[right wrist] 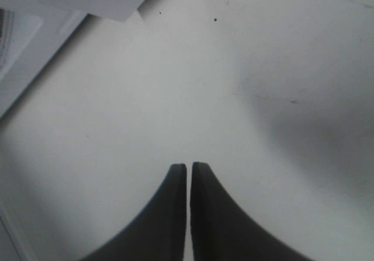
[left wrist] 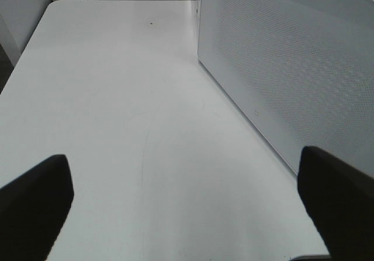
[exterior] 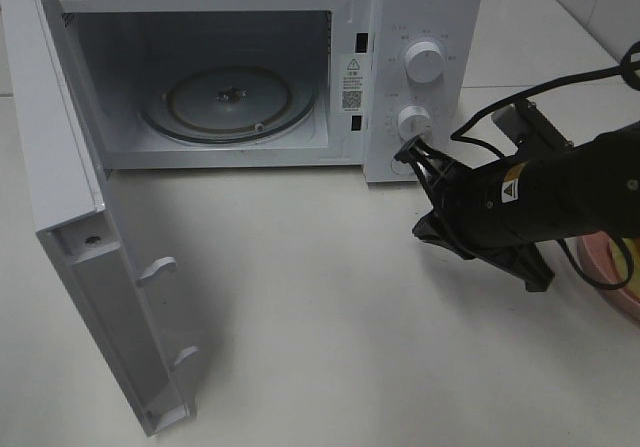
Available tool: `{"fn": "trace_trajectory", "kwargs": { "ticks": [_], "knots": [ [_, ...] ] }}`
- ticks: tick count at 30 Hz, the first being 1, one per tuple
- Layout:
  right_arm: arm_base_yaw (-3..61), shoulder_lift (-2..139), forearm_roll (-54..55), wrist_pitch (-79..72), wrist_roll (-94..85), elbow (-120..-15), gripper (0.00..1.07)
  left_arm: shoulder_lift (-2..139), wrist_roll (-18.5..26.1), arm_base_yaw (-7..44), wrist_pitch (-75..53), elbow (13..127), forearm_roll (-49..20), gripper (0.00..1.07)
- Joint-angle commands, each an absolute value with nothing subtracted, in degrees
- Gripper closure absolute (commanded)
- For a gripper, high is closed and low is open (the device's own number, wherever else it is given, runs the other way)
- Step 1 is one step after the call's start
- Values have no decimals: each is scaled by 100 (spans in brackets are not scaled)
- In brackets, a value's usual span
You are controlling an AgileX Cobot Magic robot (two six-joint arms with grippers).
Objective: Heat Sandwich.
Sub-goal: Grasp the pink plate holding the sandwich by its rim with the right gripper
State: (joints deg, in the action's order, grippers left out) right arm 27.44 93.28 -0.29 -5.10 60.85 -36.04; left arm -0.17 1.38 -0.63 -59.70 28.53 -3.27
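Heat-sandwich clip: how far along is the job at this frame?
Done: the microwave door stands open, the turntable bare. In hand: the right gripper, shut and empty, sits by the control panel; the left gripper is open and empty. Left: no sandwich is in view, only a pink plate partly hidden by the right arm; loading, closing and starting remain.

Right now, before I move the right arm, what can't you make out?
1. Sandwich: in no view; in the high view the right arm and the frame edge hide most of the pink plate.
2. Dial markings: high view, too small.
3. Right gripper touching the lower knob? High view, unclear.
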Motion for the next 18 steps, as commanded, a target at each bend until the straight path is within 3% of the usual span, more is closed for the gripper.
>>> {"fn": "trace_trajectory", "kwargs": {
  "ticks": [1, 18],
  "knots": [
    [2727, 9058, -103, 0, 5180, -3610, 100, -172, 132, -69, -5930, 2836, -372, 7],
    [2727, 8342, -103, 2607, 1450, -3615, 90, -172, 132, -69, -5930, 2836, -372, 7]
  ]
}}
